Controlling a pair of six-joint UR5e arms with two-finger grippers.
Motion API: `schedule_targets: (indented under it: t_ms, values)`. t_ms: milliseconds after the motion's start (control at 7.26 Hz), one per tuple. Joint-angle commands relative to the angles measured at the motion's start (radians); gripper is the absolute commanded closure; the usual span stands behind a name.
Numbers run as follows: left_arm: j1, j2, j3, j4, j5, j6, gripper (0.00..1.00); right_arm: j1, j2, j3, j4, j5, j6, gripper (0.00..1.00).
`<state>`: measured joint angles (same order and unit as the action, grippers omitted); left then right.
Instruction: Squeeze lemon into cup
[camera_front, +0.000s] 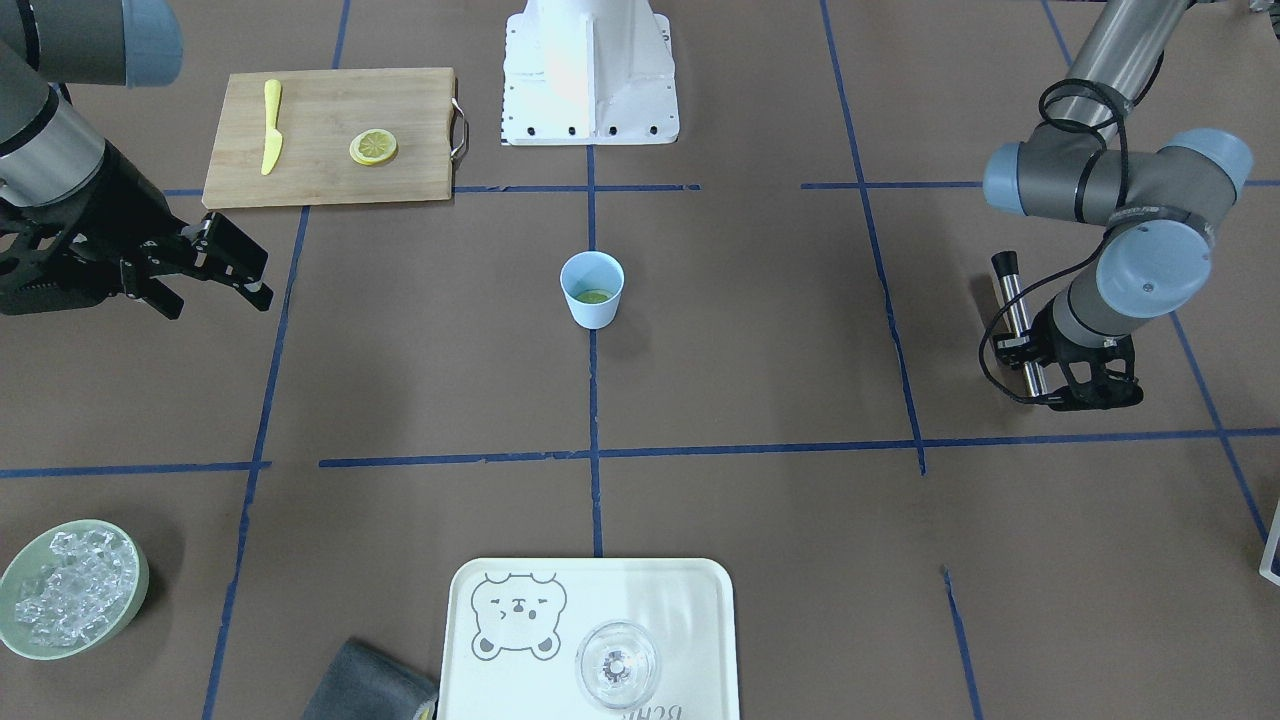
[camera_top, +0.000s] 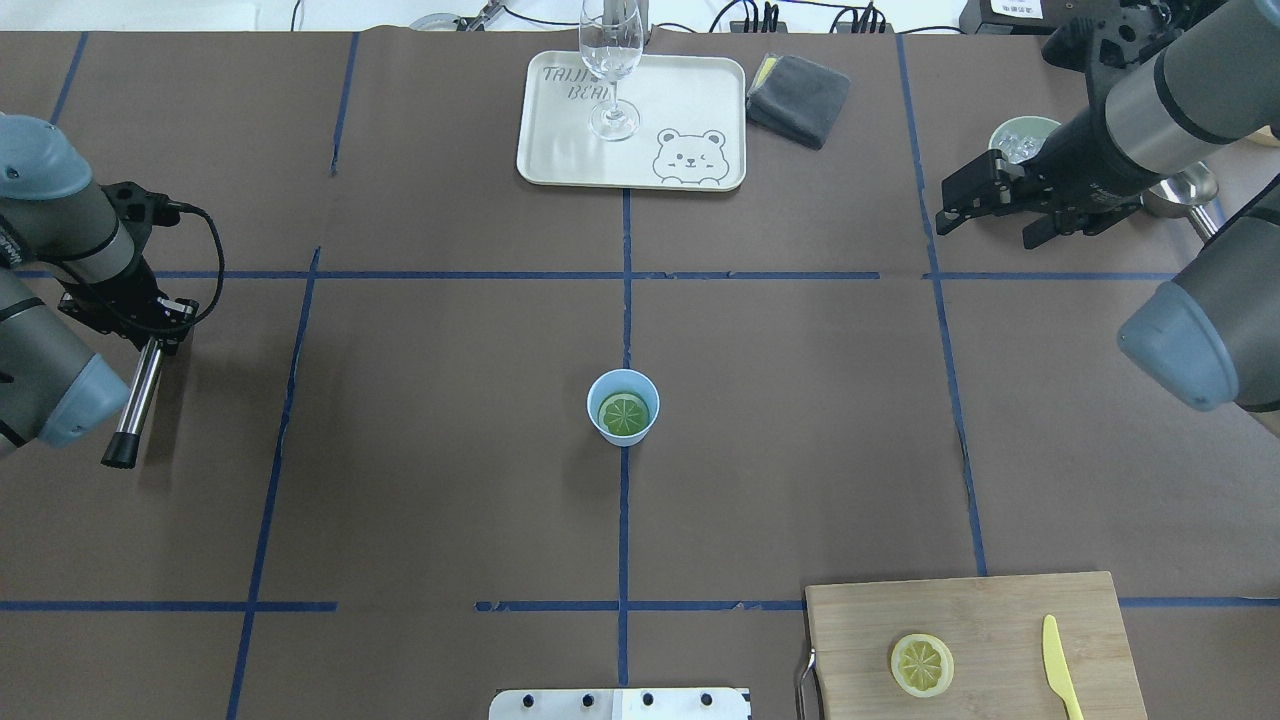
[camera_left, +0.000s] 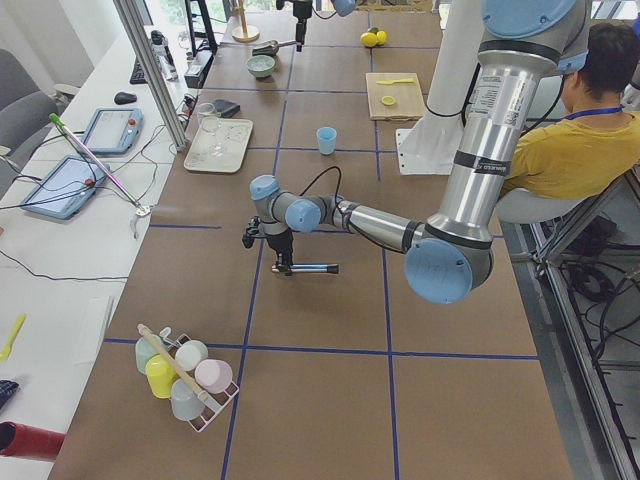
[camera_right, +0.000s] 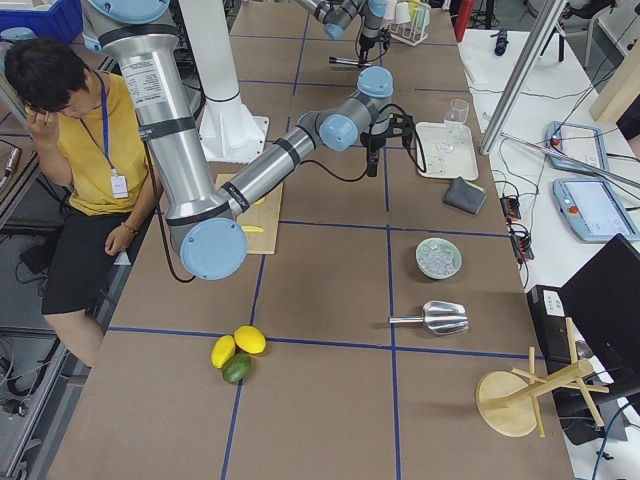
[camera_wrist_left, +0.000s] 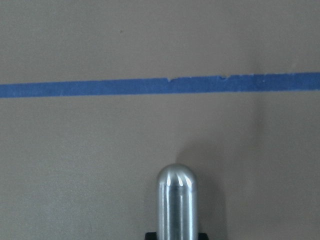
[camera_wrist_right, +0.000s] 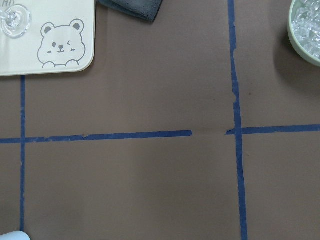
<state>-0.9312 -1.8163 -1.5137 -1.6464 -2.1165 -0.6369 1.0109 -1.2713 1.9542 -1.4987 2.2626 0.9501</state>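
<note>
– Overhead exterior: where does the cup (camera_top: 622, 407) stand?
– Upright at mid-table, on the blue tape line that runs away from the robot. Both arms are well apart from it.
– And the lemon (camera_top: 624, 414)?
– Inside the cup, flat at the bottom, cut face up. It looks greenish in there. A second slice (camera_top: 921, 664) lies on the board (camera_top: 1000, 610) at the robot's right, with the knife (camera_top: 1059, 668) beside it but not touching.
– What about the left gripper (camera_top: 158, 322)?
– It is at the table's left side, pinching a steel rod (camera_top: 138, 395). The rod lies about level, with its black tip toward the robot. The left wrist view shows only the rod's rounded end over bare table and a tape line.
– Right gripper (camera_front: 220, 300)?
– It hangs over the far right of the table, near the bowl (camera_top: 1003, 132) of ice. Its fingers are spread and hold nothing, which the front-facing view shows best.
– Anything else out there?
– A tray (camera_top: 690, 90) at the far edge carries a glass (camera_top: 610, 60). A grey cloth (camera_top: 800, 98) lies just beside the tray.
</note>
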Motion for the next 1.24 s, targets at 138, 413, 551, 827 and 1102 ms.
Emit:
schedule_targets:
  t_ms: [138,413,551,827,1102]
  values:
    - [0.000,0.003,0.000,0.000,0.001,-0.003,0.37,0.000,0.000,-0.001,0.000,0.000,-0.001,0.00]
    - [-0.004,0.000,-0.026,0.000,-0.003,-0.003,0.32,0.003,-0.002,-0.001,0.000,0.000,-0.001,0.00]
    - [-0.039,0.002,-0.084,0.000,-0.006,0.002,0.28,0.018,-0.006,-0.004,0.000,0.003,-0.014,0.00]
    - [-0.153,0.000,-0.173,0.005,-0.011,0.060,0.00,0.089,-0.031,-0.052,-0.015,0.006,-0.176,0.00]
    - [-0.301,0.053,-0.166,0.000,-0.191,0.307,0.00,0.185,-0.057,-0.147,-0.017,0.044,-0.348,0.00]
